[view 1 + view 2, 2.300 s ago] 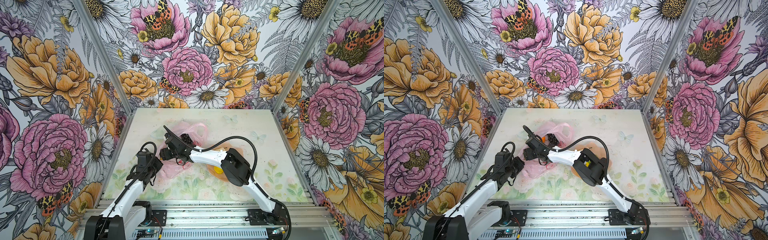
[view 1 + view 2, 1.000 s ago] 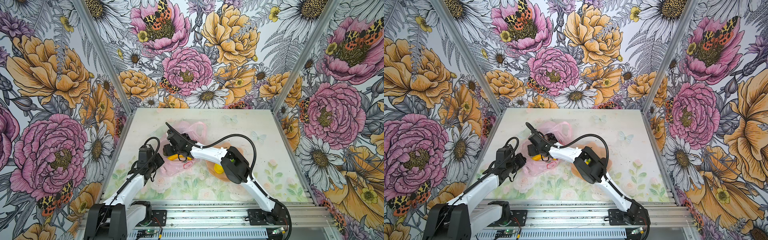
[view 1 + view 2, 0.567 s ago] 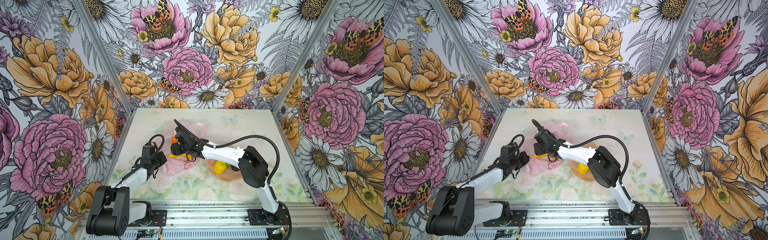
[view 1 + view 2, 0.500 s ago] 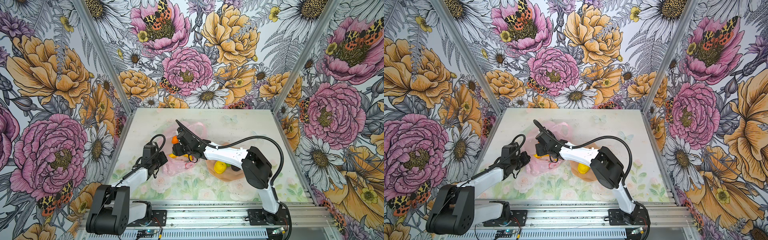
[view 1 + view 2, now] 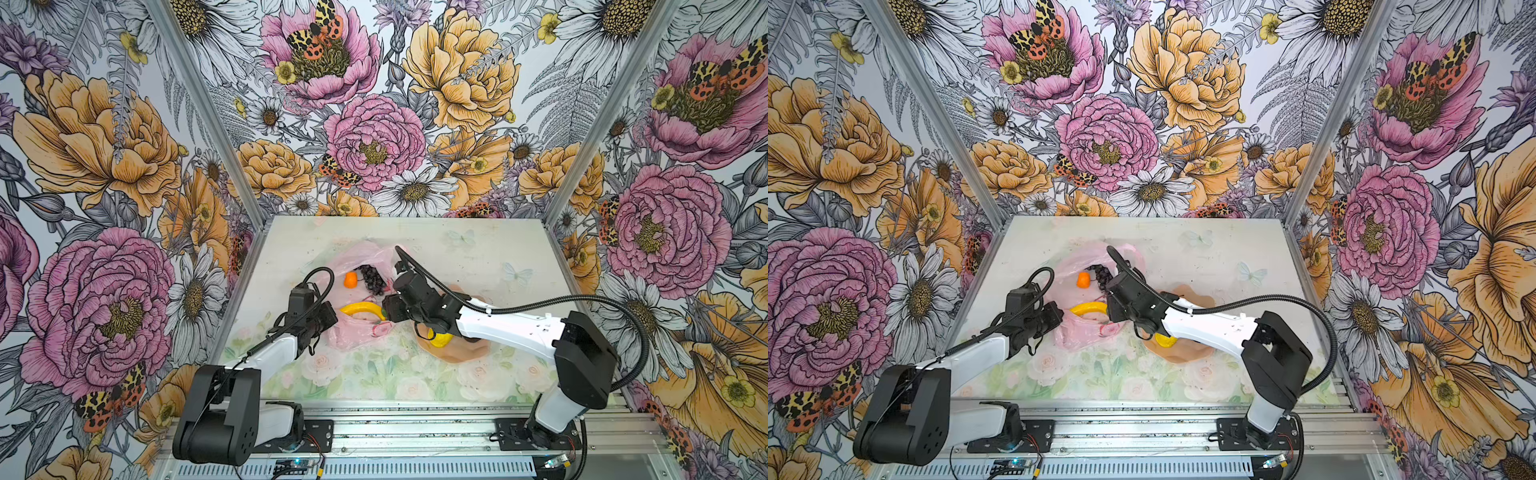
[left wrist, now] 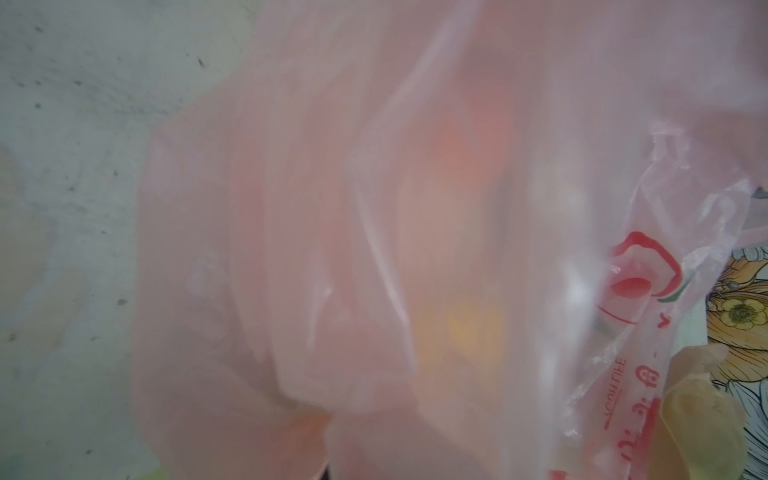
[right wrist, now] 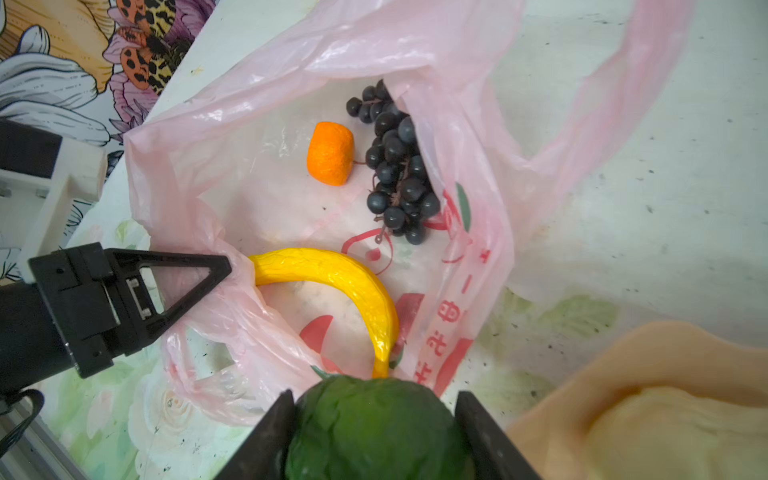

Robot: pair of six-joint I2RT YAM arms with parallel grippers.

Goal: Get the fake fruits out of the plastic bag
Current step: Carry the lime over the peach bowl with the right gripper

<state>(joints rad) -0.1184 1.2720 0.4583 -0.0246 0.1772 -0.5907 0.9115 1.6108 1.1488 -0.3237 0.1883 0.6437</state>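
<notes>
Right gripper (image 7: 374,401) clamps a dark green fruit (image 7: 376,436) at the plastic bag (image 7: 232,166) edge. Left gripper (image 7: 218,269), closed, pinches the bag's rim. Banana (image 7: 332,270), orange (image 7: 331,153) and grape bunch (image 7: 395,166) lie inside.

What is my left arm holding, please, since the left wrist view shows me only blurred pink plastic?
Observer: The left jaws are shut on a fold at the rim of the plastic bag, as the right wrist view shows.
Operator: Thank you; which fruits are in it?
Observer: A banana, an orange and a grape bunch lie in the open bag.
Operator: And what is the right arm doing?
Observer: The right jaws grip a dark green fruit next to the banana's tip.
</notes>
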